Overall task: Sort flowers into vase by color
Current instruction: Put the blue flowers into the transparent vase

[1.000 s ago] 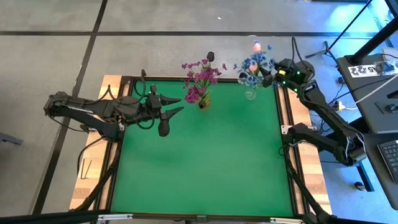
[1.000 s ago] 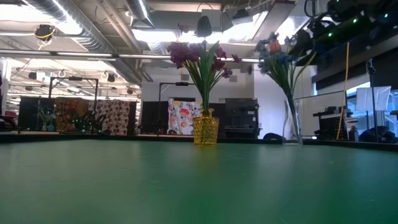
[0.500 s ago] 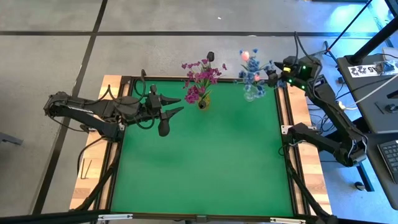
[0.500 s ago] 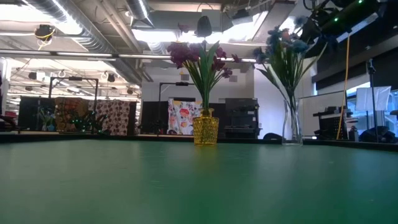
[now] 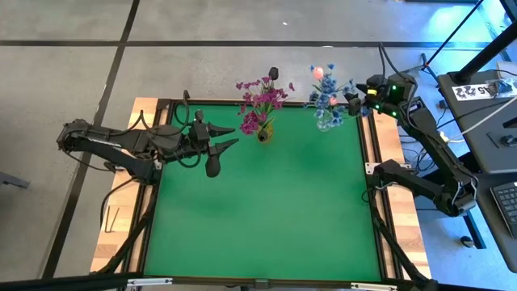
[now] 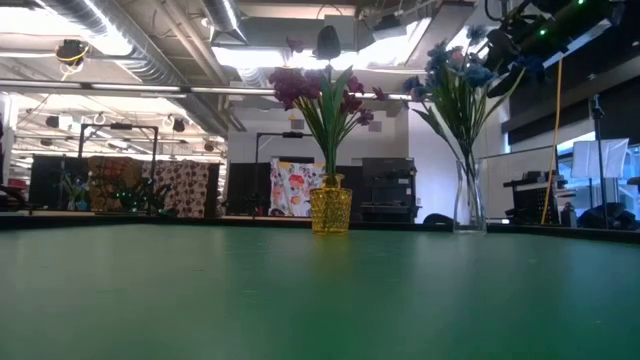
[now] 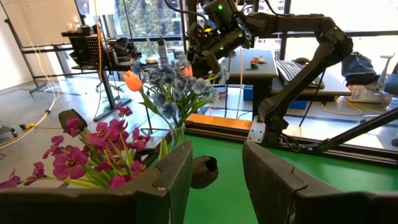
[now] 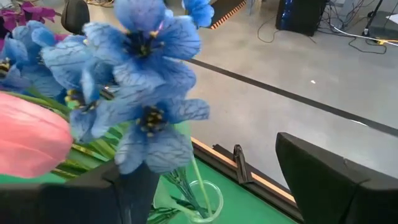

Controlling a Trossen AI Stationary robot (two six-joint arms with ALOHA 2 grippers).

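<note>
Green cloth covers the table (image 5: 266,210), and both arms stay near its far edge. At the left, the left gripper (image 5: 230,136) hangs over the left part of the cloth, its two fingers (image 7: 165,186) apart with nothing between them; it points toward the vases. Next, near the middle of the far edge, a small yellow vase (image 6: 331,211) holds the magenta-pink sprays (image 5: 260,103) upright on their green stems. Further right stands a clear glass vase (image 6: 467,208) with the blue sprays (image 5: 329,97) and one pale pink tulip (image 5: 318,72) above them. At the far right, the right gripper (image 5: 353,100) is at the top of the blue bunch, just beside the blooms. In the right wrist view its dark fingers (image 8: 329,180) stand wide apart, and blue blooms (image 8: 146,81) and a thin green stem (image 8: 200,183) lie between them; I cannot tell if the fingers touch any flower.
</note>
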